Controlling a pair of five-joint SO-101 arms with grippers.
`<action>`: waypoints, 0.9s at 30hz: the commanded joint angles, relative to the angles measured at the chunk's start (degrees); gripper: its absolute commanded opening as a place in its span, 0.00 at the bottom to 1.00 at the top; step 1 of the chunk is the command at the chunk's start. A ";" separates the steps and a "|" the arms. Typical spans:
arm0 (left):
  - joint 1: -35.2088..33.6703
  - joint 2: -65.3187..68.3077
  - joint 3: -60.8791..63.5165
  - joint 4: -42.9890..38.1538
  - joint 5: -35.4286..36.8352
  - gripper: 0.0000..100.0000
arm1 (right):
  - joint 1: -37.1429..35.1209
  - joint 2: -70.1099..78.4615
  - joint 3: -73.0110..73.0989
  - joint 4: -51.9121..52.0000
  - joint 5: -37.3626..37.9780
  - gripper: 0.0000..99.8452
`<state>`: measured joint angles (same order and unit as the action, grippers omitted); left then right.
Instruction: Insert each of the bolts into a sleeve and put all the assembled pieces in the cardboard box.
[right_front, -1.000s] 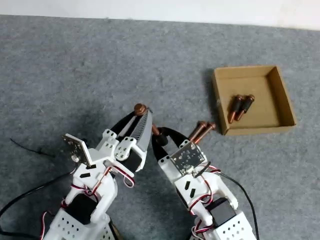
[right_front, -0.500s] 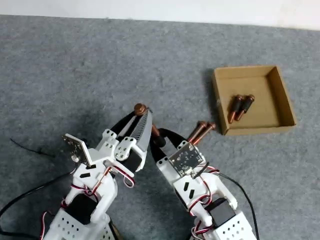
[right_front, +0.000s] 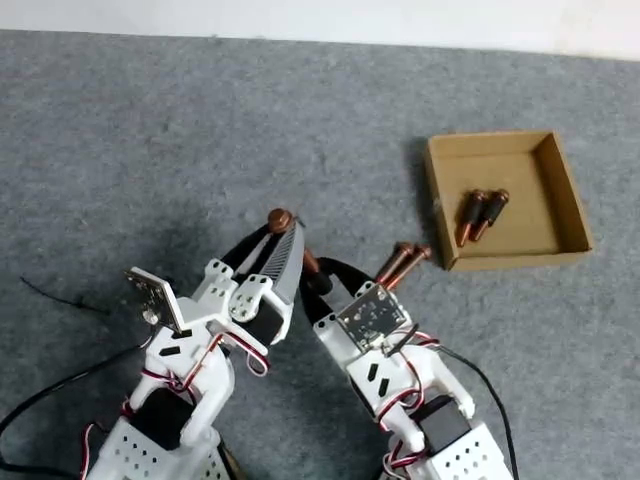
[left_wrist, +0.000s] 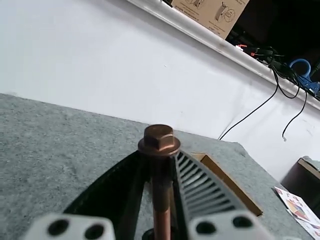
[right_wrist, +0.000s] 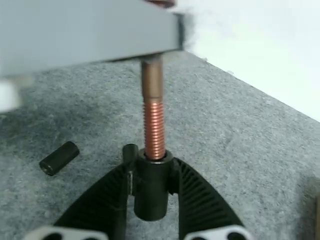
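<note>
Fingers (left_wrist: 200, 185) of my left gripper (left_wrist: 160, 157) were clamped on a bolt (left_wrist: 159, 141), its hex head out past the tips. My right gripper (right_wrist: 151, 167) pinched a black sleeve (right_wrist: 151, 195), and I saw the bolt's threaded end sitting in its mouth. A spare sleeve (right_wrist: 59, 158) lay nearby. Two loose bolts (right_front: 403, 262) lay just beside the cardboard box (right_front: 505, 143), with two assembled pieces (right_front: 480, 217) inside.

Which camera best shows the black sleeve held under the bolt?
The right wrist view: the sleeve sits gripped between the right arm's jaws, with the bolt tip in its open end. The high view shows a dark bit between the arms; the left wrist view, perhaps a sliver.
</note>
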<state>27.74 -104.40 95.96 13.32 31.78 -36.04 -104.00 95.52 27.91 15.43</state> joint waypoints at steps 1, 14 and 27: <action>1.45 0.48 1.27 2.02 0.35 0.01 | 1.27 -1.36 5.58 -0.40 0.26 0.00; 1.45 0.48 1.27 2.11 0.18 0.01 | 1.27 -1.36 5.58 -0.40 0.26 0.00; 3.65 0.48 1.27 6.42 0.00 0.01 | 1.27 -1.36 5.85 -0.40 0.26 0.00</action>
<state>29.05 -104.31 95.96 18.33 31.60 -35.52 -104.09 95.60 27.82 15.43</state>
